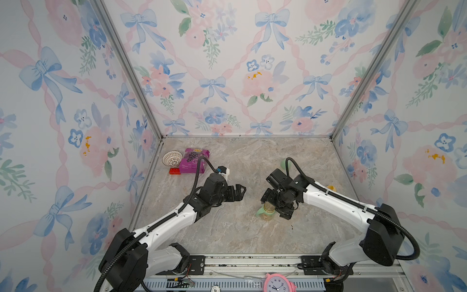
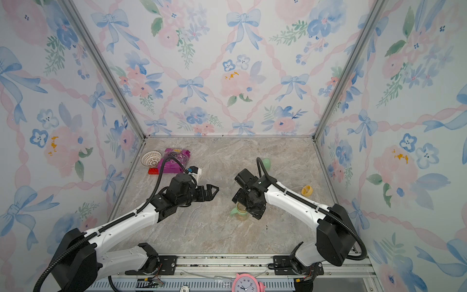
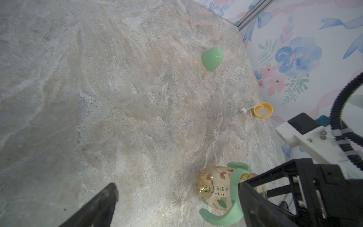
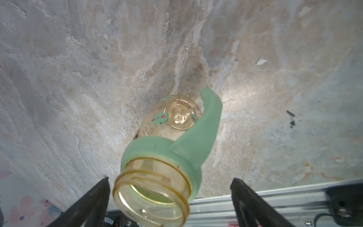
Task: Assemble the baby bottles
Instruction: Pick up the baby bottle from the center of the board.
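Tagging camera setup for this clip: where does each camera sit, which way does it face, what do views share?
Top views: high above the front rail, facing down and back; left arm and right arm show.
Left wrist: on the left arm, facing across the table at bottle, dome cap, yellow collar; both fingers show.
Right wrist: looks down into the bottle's mouth; both fingers show.
All share the bottle.

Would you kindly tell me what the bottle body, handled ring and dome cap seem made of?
Bottle body: clear amber-tinted plastic, probably; see-through, with printed scale. Handled ring: matte pale green, likely soft plastic or silicone. Dome cap: glossy green hard plastic, showing a bright highlight.
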